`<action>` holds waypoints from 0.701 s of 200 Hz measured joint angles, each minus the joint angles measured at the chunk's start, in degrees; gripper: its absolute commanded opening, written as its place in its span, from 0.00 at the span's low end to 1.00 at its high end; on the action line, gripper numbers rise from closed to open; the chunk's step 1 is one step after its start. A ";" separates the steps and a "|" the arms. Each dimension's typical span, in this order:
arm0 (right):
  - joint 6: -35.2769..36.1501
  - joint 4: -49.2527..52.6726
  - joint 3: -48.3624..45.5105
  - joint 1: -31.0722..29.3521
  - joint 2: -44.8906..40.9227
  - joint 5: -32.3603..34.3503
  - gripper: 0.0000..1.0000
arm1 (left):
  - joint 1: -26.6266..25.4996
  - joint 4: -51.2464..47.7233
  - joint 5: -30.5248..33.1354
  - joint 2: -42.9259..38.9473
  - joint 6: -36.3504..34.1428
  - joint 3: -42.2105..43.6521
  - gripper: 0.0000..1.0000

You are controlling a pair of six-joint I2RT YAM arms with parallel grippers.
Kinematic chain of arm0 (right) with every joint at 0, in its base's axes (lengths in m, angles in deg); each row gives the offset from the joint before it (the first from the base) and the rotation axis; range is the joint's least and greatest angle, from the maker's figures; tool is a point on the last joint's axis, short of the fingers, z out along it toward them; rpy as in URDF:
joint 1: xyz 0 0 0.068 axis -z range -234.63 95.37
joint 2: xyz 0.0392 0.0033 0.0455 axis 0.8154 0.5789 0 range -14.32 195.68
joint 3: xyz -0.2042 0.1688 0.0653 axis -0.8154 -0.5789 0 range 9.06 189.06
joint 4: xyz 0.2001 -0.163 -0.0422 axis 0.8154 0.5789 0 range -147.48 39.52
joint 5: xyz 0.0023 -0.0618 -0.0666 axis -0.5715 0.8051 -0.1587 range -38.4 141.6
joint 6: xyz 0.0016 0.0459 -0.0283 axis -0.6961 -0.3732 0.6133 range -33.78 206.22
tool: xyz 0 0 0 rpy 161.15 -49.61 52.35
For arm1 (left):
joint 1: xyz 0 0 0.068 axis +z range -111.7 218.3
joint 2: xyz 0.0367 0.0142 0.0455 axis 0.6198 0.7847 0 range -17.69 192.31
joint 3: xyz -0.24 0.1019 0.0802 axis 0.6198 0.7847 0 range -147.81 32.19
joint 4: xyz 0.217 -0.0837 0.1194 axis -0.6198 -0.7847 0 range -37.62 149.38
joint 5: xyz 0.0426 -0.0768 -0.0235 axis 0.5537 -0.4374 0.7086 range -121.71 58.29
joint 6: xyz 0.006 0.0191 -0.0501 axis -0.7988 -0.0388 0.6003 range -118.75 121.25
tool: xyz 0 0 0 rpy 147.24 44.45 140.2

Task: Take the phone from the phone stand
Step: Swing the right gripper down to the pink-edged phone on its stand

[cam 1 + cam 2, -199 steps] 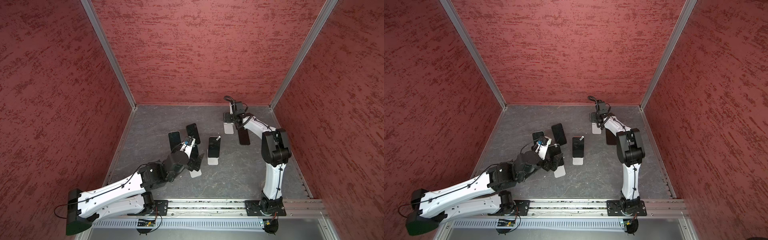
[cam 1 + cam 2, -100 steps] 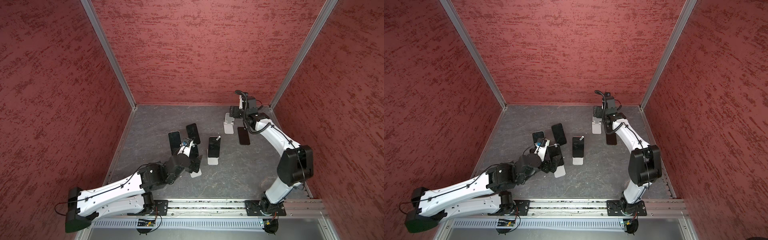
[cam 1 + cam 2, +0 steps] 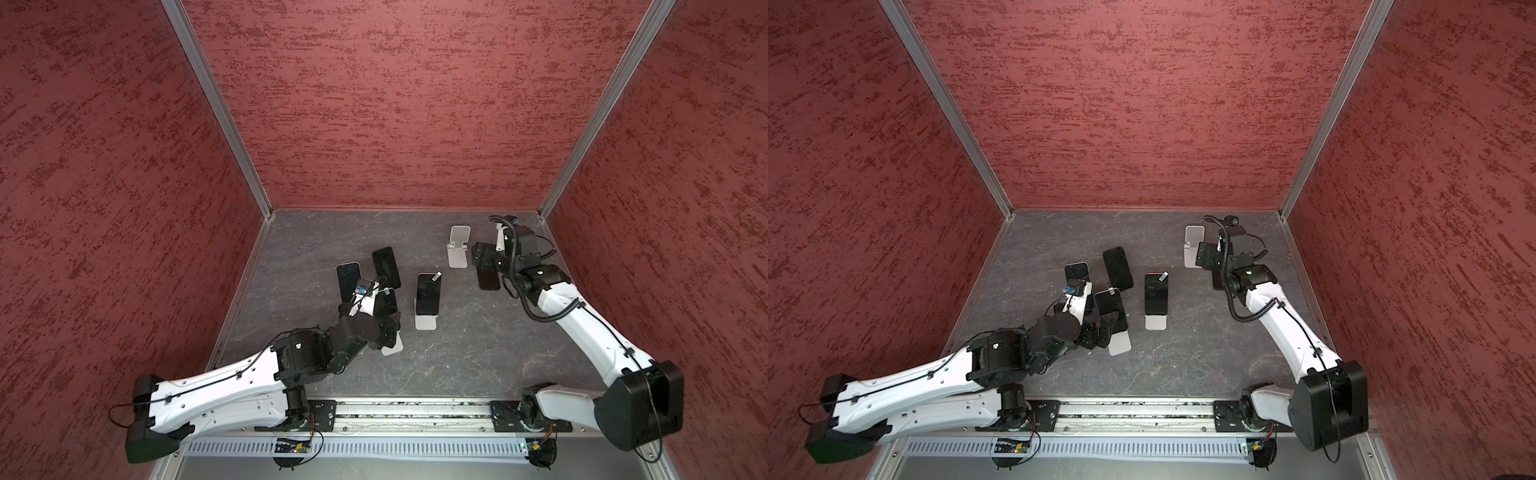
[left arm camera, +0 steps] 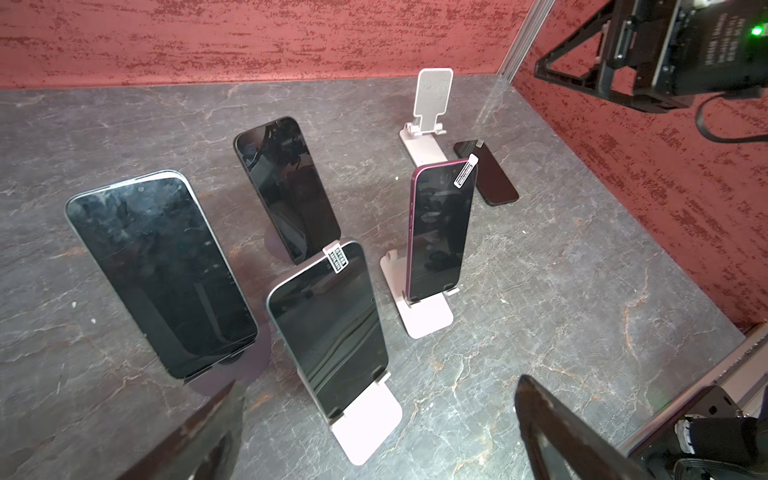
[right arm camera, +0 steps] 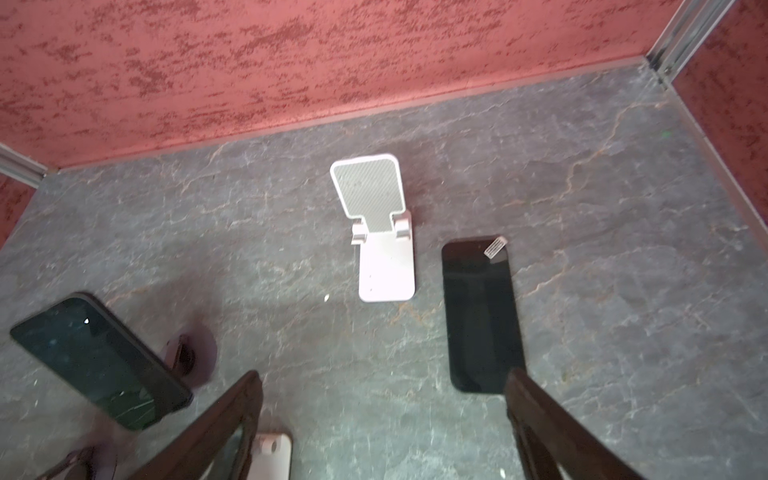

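**Left tool** [image 4: 378, 384]: released. Its fingers [image 4: 199, 432] are spread wide, well above the worktop [image 4: 540, 291], either side of the foot of the near stand [image 4: 370, 419]. They do not touch it.
- Silver-edged phone [image 4: 328, 328]: straight ahead of this tool, leaning upright in the near stand, with a label strip at its top edge.
- Large phone [image 4: 162, 270]: ahead and toward the outer side, propped on a dark round stand [image 4: 232, 374].
- Black phone [image 4: 286, 187]: farther ahead, beyond the silver-edged one, propped on its own round foot [image 4: 276, 245].
- Magenta-edged phone [image 4: 440, 232]: ahead and toward the other arm, upright in the middle stand [image 4: 428, 316], with a label strip at its top corner.

**Right tool** [image 5: 382, 376]: released. Its fingers [image 5: 552, 428] are set apart, above the worktop near the back wall [image 5: 291, 62].
- Flat phone [image 5: 480, 316]: lies face up on the worktop just ahead of one finger. That fingertip hides its near corner, and a label sits at its far end.
- Empty stand [image 5: 384, 249]: white with a grey back plate, straight ahead of this tool. It is just beside the flat phone and not touching it.

In a top view this tool [image 3: 482, 259] sits between the empty stand and the flat phone, partly covering the phone.
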 measured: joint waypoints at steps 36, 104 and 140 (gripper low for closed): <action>-0.66 2.25 -2.27 -3.50 -1.62 -0.26 0.92 | -0.02 -0.35 1.66 -1.53 0.57 0.66 1.00; -3.54 3.69 -7.23 -11.34 -4.94 0.07 0.93 | -0.02 4.83 5.42 -2.93 -3.67 5.57 1.00; -4.74 3.45 -7.85 -14.71 -5.73 0.31 0.93 | 0.04 8.41 6.25 -4.59 -6.67 7.48 1.00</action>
